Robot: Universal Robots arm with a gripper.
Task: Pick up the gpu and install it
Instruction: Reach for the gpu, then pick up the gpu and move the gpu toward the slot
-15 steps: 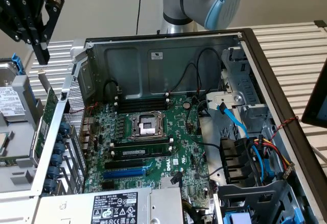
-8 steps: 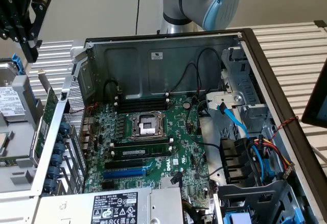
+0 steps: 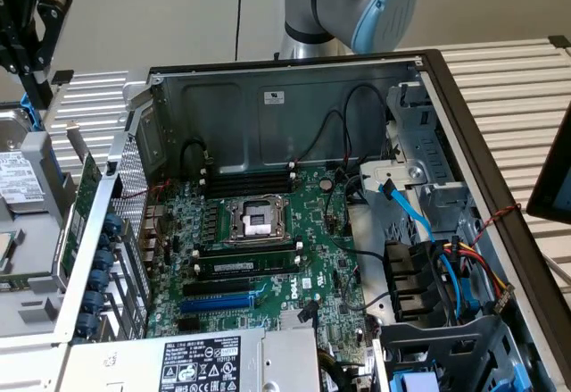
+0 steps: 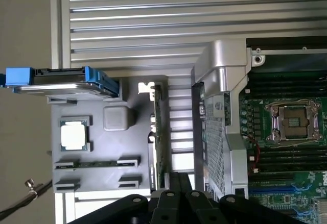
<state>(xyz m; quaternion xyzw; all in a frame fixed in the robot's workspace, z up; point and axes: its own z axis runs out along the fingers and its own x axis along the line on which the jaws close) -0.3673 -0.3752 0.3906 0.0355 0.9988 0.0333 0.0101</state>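
Closed and empty, the black metal gripper [image 4: 179, 185] has the edge-on green gpu card [image 3: 83, 197] at five o'clock in the exterior view, lengthwise twelve-to-six.

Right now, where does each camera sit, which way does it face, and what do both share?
Exterior view: above the open case, looking down at the motherboard; the arm's joint shows behind.
Wrist view: on the arm, looking down at the parts tray beside the case; black jaws in front.
Shared: motherboard and upright gpu.

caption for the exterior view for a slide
Shut gripper hovers above the parts tray at the exterior view's left, where the gpu stands on edge beside the open computer case
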